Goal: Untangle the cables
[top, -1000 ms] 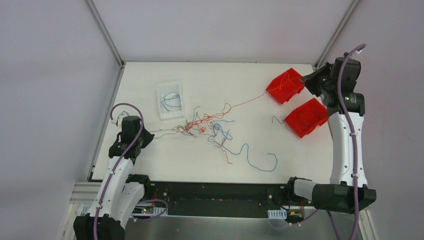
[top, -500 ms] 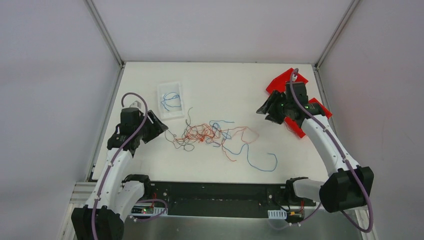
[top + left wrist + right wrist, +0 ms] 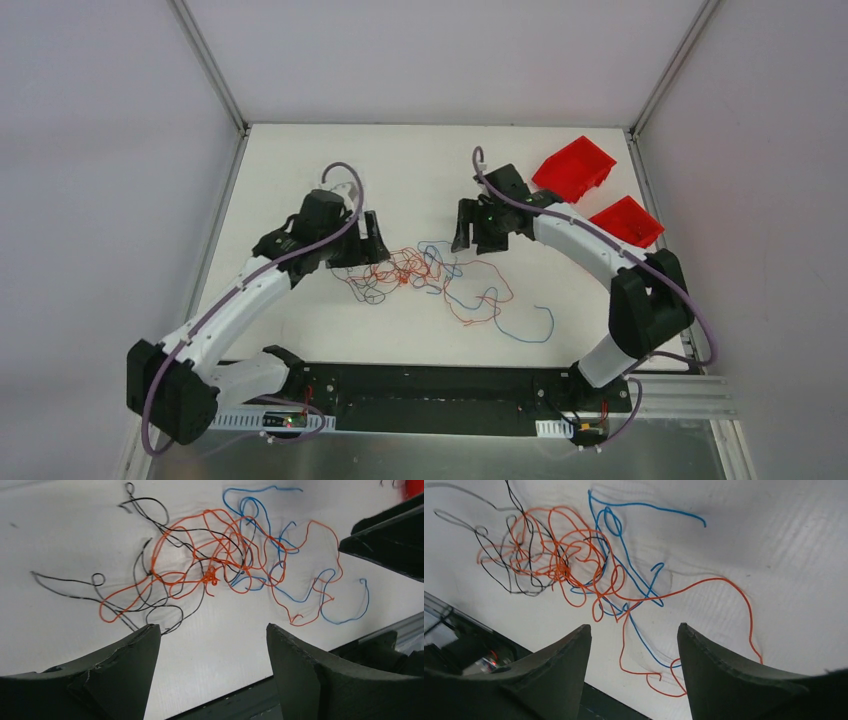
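White desk (image 3: 420,160) carries everything. Two red bins (image 3: 572,168) sit upper right of the top view, well apart from the cables (image 3: 420,270), which lie mid-frame as one orange-black-blue snarl. Left claw (image 3: 212,630) and right claw (image 3: 634,627) are both spread, pinching nothing, one either side of it. Orange knot (image 3: 210,575) at the core isn't undone. I'd say most of the job is left.

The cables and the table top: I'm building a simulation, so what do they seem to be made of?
The cables: probably thin wire in smooth plastic insulation, in blue, orange and black; they hold loose curls and kinks. The table top: white and matt, with faint parallel ribs, perhaps corrugated plastic sheet, though that is uncertain.
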Tool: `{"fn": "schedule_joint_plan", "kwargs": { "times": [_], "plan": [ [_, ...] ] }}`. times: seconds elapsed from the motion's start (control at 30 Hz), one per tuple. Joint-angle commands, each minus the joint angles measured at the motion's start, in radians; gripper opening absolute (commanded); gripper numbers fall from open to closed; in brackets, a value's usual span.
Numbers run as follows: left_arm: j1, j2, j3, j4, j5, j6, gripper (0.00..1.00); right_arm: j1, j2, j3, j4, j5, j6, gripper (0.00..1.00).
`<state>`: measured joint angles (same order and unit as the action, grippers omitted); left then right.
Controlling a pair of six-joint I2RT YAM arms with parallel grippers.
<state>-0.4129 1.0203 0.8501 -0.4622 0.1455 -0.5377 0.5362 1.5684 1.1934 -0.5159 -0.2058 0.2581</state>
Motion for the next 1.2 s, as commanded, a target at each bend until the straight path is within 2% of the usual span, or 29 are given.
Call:
{"fn": "schedule_joint_plan", "kwargs": {
  "times": [0.0, 0.1, 0.27, 0.47, 0.77, 0.9, 1.0, 1.13, 1.17],
  "plan": [
    [-0.102, 0.174, 0.086, -0.01, -0.02, 0.051, 0.79, 0.043, 0.058, 0.04, 0.057, -0.102, -0.236, 0.66],
    [-0.119, 0.264, 0.124, -0.003, 0.001, 0.054, 0.79, 0.056, 0.081, 0.006, 0.128, -0.153, -0.342, 0.65],
    [-0.121, 0.365, 0.155, 0.043, 0.028, 0.044, 0.77, 0.059, 0.136, -0.005, 0.18, -0.183, -0.417, 0.61],
    [-0.119, 0.452, 0.197, 0.076, 0.05, 0.023, 0.71, 0.059, 0.198, -0.004, 0.206, -0.229, -0.454, 0.57],
    [-0.119, 0.567, 0.223, 0.143, 0.16, 0.002, 0.59, 0.063, 0.207, -0.025, 0.228, -0.28, -0.477, 0.38],
    [-0.118, 0.61, 0.225, 0.177, 0.216, -0.014, 0.53, 0.065, 0.21, -0.025, 0.219, -0.304, -0.474, 0.38],
    [-0.118, 0.621, 0.225, 0.188, 0.222, -0.018, 0.45, 0.072, 0.226, -0.024, 0.216, -0.302, -0.472, 0.35],
    [-0.112, 0.616, 0.22, 0.192, 0.22, -0.013, 0.0, 0.078, 0.243, -0.017, 0.213, -0.29, -0.46, 0.18],
    [-0.106, 0.61, 0.215, 0.192, 0.218, -0.012, 0.0, 0.078, 0.236, -0.019, 0.22, -0.277, -0.446, 0.08]
  ]
}}
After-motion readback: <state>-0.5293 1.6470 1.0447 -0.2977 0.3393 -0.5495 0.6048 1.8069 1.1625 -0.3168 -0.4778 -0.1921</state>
